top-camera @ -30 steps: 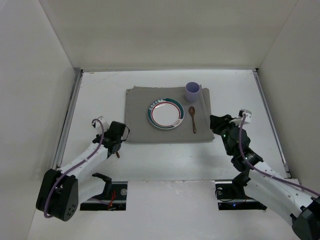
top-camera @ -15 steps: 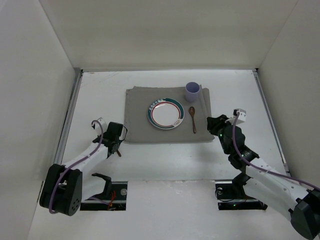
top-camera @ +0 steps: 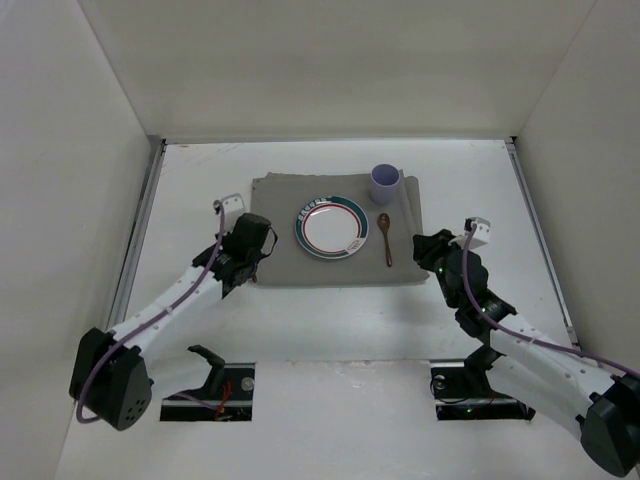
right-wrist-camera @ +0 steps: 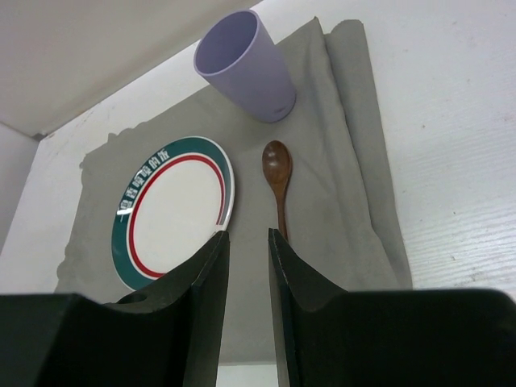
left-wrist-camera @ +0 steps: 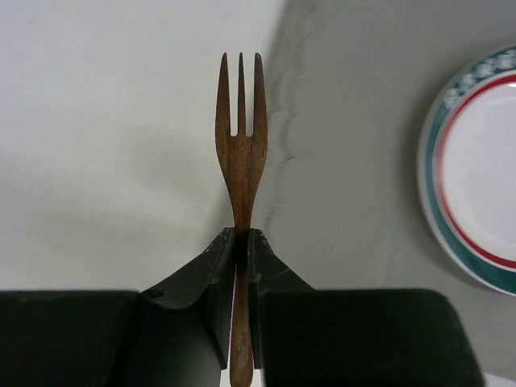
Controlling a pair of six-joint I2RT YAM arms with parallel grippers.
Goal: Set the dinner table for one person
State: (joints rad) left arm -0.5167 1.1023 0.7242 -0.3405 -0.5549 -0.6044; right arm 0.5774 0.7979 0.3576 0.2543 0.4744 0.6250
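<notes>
- A wide, matte white dinner table (top-camera: 200, 180), seen from above, with thin metal rails down its left and right edges and white walls around it
- A grey cloth mat (top-camera: 275, 200) lies flat in the middle of the table, towards its far side, and its right edge is folded into a ridge
- A round plate (top-camera: 331, 225) sits on the middle of the mat; it is white, with a teal band that carries white lettering and a thin red ring inside that
- A dark wooden spoon (top-camera: 385, 238) lies on the mat just to the right of the plate, apart from it, with the bowl pointing to the far side and the handle to the near side
- An upright lavender cup (top-camera: 386, 183) stands on the mat's far right corner, just beyond the spoon's bowl
- The left gripper (left-wrist-camera: 240, 242) is at the mat's left edge, its jaws pressed together on the handle of a dark wooden fork (left-wrist-camera: 240, 153)
- The fork has three tines, which point away from the gripper over the line where the mat's left edge meets the white table; the plate is off to its right
- Whether the fork touches the surface cannot be told
- The right gripper (right-wrist-camera: 248, 238) is just beside the mat's near right corner, its jaws a narrow gap apart with nothing between them, pointing towards the plate and spoon
</notes>
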